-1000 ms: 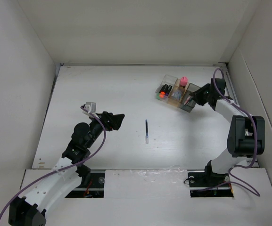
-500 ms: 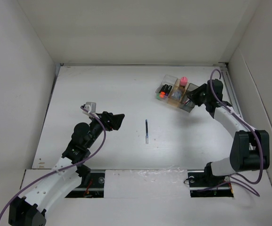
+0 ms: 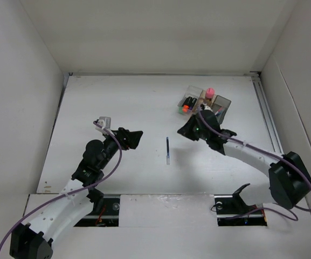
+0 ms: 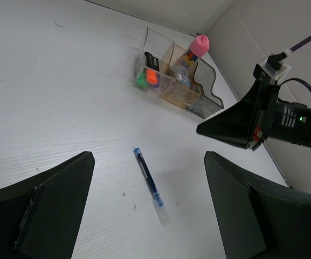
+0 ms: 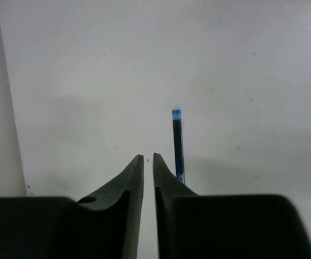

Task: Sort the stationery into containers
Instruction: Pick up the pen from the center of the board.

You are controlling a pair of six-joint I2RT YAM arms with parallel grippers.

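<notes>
The blue pen is being supported flat by the counter, well apart from the containers. The right gripper is being held near the pen, jaws nearly touching and grasping nothing. The left gripper is being held spread wide, released and empty.

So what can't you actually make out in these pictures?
- Dark grey box: in the left wrist view its smoky wall hides what is inside, and in the top view it is too small to tell.
- Blue pen: in the right wrist view its near end is behind the right claw.
- Left claw: in the left wrist view both fingers are cut off by the bottom edge.
</notes>
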